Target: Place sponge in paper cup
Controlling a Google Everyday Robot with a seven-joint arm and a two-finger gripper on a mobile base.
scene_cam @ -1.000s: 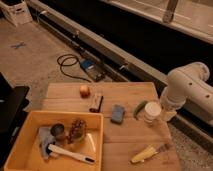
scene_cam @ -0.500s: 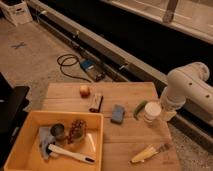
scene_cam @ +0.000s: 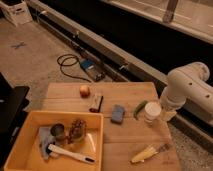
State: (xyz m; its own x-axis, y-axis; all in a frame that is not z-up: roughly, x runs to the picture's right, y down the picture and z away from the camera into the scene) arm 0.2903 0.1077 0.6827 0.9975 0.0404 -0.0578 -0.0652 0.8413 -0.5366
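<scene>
A blue sponge [scene_cam: 118, 113] lies flat near the middle of the wooden table [scene_cam: 125, 142]. A white paper cup [scene_cam: 152, 111] stands upright to its right, near the table's right edge. The white robot arm [scene_cam: 187, 90] reaches in from the right. Its gripper [scene_cam: 167, 114] sits just right of the cup, raised by the table's edge, mostly hidden behind the arm and cup. The sponge is apart from both the cup and the gripper.
A green pepper [scene_cam: 139, 108] lies between sponge and cup. An apple [scene_cam: 85, 90] and a dark bar [scene_cam: 96, 103] lie to the left. A yellow bin [scene_cam: 30, 125] holds a can, pinecone, cloth and brush. A corn cob [scene_cam: 144, 153] lies at the front right.
</scene>
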